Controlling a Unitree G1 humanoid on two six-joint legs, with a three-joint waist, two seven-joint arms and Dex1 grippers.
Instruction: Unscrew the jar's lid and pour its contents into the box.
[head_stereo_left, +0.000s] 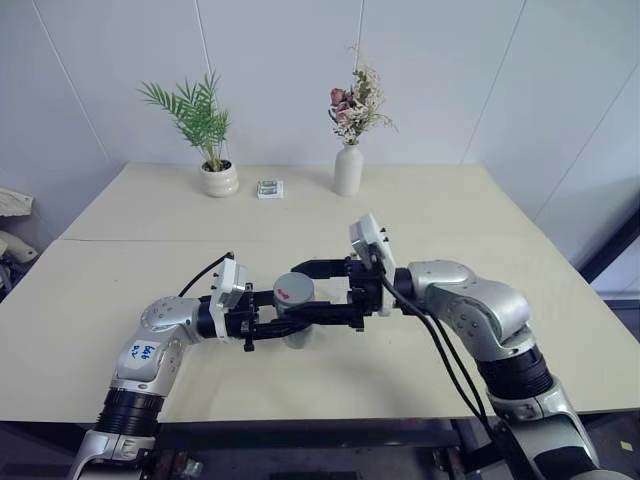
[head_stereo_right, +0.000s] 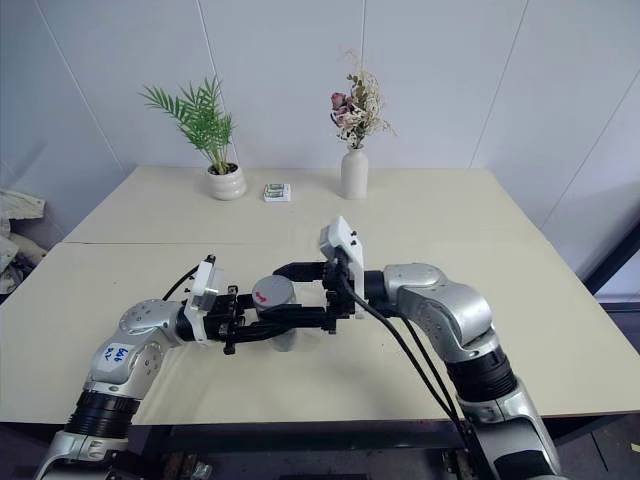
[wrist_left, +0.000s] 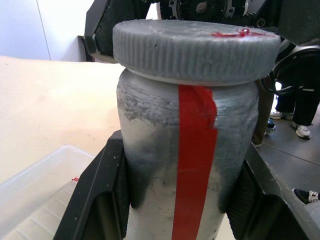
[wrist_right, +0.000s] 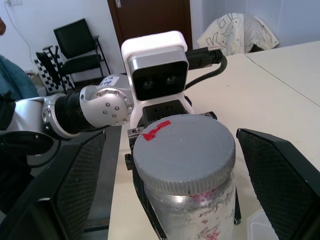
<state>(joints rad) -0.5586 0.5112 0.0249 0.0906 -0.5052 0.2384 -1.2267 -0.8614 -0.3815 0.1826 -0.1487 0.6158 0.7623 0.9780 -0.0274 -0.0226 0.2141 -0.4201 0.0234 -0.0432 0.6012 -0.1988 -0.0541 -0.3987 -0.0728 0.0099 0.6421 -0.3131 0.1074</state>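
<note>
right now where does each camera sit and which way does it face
Head pair: look forward and down over both arms at the table.
Left wrist: looks along the left claw, shut on the jar, box below.
Right wrist: looks between the open right claw at the lid.
All share the jar.

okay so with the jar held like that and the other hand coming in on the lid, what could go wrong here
The right end effector is open, its fingers either side of the lid; closing off-centre could slip on the ribbed edge. The left end effector grips only the jar body, which might spin with the twist. The box sits low beside it, so pouring could miss.
</note>
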